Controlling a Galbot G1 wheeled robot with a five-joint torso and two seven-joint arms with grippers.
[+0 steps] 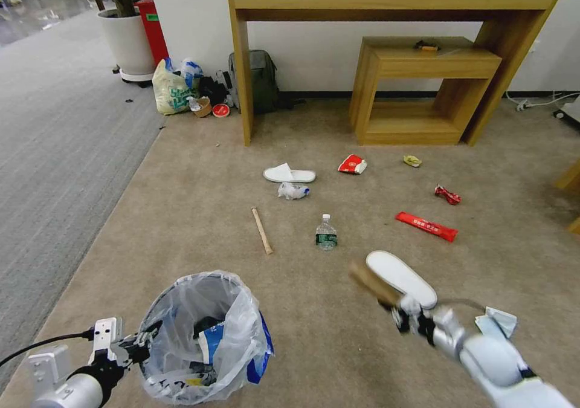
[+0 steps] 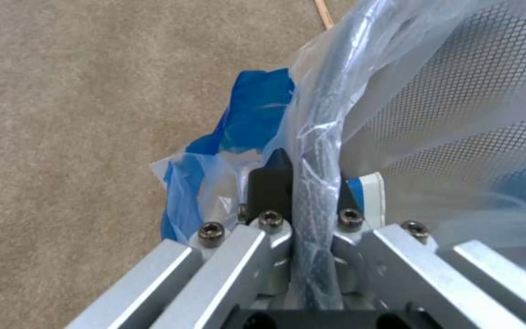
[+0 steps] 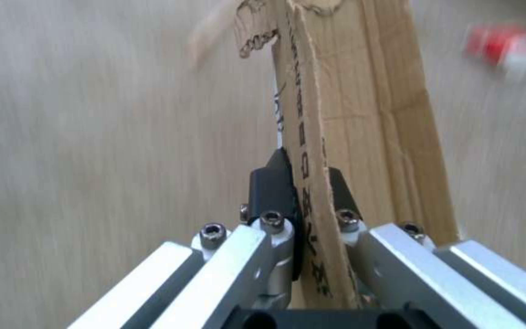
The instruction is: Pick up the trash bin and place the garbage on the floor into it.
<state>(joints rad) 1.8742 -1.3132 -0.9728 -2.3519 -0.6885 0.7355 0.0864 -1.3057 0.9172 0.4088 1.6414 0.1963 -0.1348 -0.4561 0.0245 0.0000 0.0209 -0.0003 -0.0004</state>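
Left gripper (image 2: 306,201) is clamping the trash bin (image 1: 202,335) rim low at the robot's left, right gripper (image 3: 302,183) is pinching the cardboard strip (image 1: 373,284) above the floor (image 1: 199,214), mid-carry; next move calls for swinging it over the bin mouth before releasing.

Open carpet (image 1: 199,184) around scattered litter (image 1: 326,233)

Crinkly glossy plastic bin liner (image 1: 235,329), rough corrugated cardboard strip (image 3: 360,114) (torn edge), matt short-pile carpet (image 1: 199,202)
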